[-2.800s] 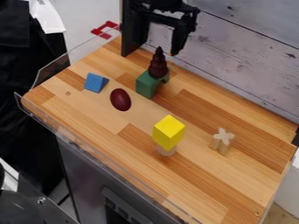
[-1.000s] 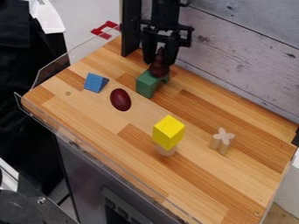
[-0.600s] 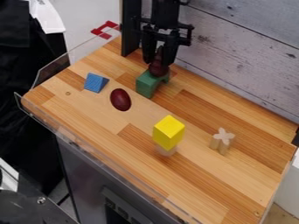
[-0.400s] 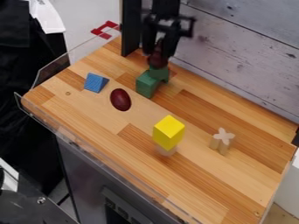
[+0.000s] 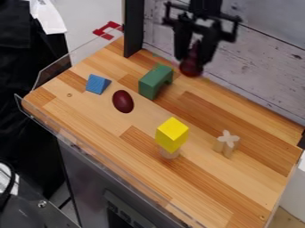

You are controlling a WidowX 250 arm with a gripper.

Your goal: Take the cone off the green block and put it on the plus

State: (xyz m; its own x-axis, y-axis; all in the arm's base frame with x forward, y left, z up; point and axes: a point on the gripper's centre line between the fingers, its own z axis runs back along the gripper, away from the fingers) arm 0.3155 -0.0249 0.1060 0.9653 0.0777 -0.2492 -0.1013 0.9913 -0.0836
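Beneath my gripper (image 5: 192, 60) spreads the wood-striped table (image 5: 89, 127), with the weathered plank wall (image 5: 262, 62) along its far side. I hang near that wall, my fingers closed around the dark red cone, which I hold up off the green block. The green block (image 5: 154, 82), notched like an arch, sits on the table, to the left of and nearer the camera than what I carry. Nearer still, the yellow block (image 5: 172, 133) rests on a pale round piece (image 5: 170, 154). The cone (image 5: 191, 68) points upward between my fingers. To the right, the pale wooden plus (image 5: 227, 141) stands bare-topped. Left of the green block lie the dark red egg (image 5: 122, 101) and, beyond it, the blue wedge (image 5: 96, 84).
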